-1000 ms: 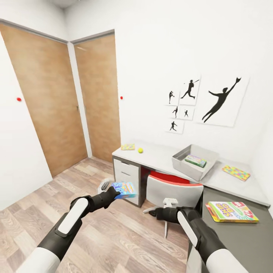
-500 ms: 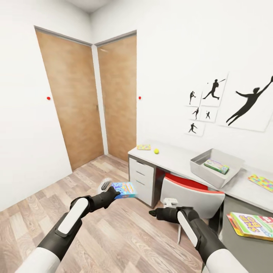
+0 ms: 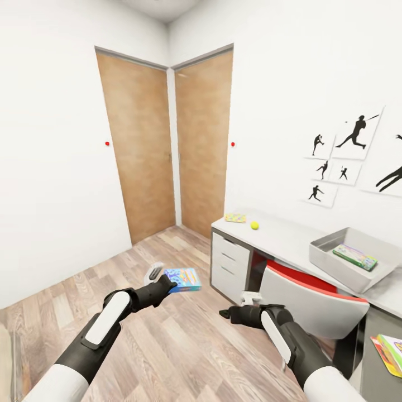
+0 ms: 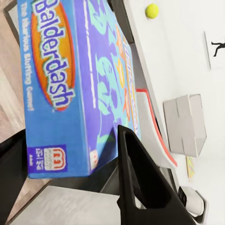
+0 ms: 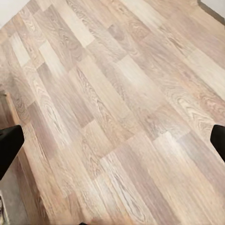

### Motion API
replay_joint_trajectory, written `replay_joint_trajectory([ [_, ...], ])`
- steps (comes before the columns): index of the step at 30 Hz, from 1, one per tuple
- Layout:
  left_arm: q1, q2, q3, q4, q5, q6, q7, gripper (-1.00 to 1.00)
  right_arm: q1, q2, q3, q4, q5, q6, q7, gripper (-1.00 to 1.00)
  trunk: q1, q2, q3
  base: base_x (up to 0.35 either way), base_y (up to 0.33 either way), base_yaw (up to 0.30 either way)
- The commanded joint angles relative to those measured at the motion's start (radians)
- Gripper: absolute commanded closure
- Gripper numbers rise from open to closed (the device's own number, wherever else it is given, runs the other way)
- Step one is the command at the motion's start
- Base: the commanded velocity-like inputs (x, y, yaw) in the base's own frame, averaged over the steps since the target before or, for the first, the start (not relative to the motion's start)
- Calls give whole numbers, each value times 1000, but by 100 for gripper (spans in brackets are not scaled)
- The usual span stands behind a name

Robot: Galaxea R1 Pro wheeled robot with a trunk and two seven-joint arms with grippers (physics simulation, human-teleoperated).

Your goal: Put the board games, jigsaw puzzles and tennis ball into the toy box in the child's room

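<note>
Head view has the big stuff first: white room, two brown doors (image 3: pixel 167 145) in the corner, wood-plank floor (image 3: pixel 184 340), and the long grey surface (image 3: pixel 279 234) along the wall under the baseball silhouettes (image 3: pixel 357 131), with a red-and-white chair (image 3: pixel 310 293) tucked in. On that surface sits the toy box (image 3: pixel 329 262), holding a green-edged game box (image 3: pixel 355 257). Further toward the doors lie a jigsaw puzzle (image 3: pixel 235 218) and, just beside it, the tennis ball (image 3: pixel 254 225). A corner of the Skip-Bo box (image 3: pixel 391 352) peeks in at the frame edge. The left end effector (image 3: pixel 167 286) is clamped on the blue Balderdash box (image 3: pixel 183 279), held out over the floor; the left wrist view shows that box (image 4: pixel 70 84) between the fingers (image 4: pixel 140 183). The right end effector (image 3: pixel 225 314) hangs empty over the floor, fingers (image 5: pixel 9 145) spread wide apart.
</note>
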Motion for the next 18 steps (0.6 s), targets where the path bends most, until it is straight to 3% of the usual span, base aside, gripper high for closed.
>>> replay_joint_trajectory([
  [1, -1, 1, -2, -1, 13, -1, 9, 100, 0, -1, 2, -1, 2, 3, 3, -100, 0, -1, 0, 0, 0, 284],
  [8, -1, 1, -2, -1, 13, -1, 9, 100, 0, -1, 1, -1, 2, 3, 3, -100, 0, -1, 0, 0, 0, 189],
  [18, -1, 1, -2, 1, 13, -1, 9, 100, 0, -1, 0, -1, 2, 3, 3, -100, 0, -1, 0, 1, 0, 50],
])
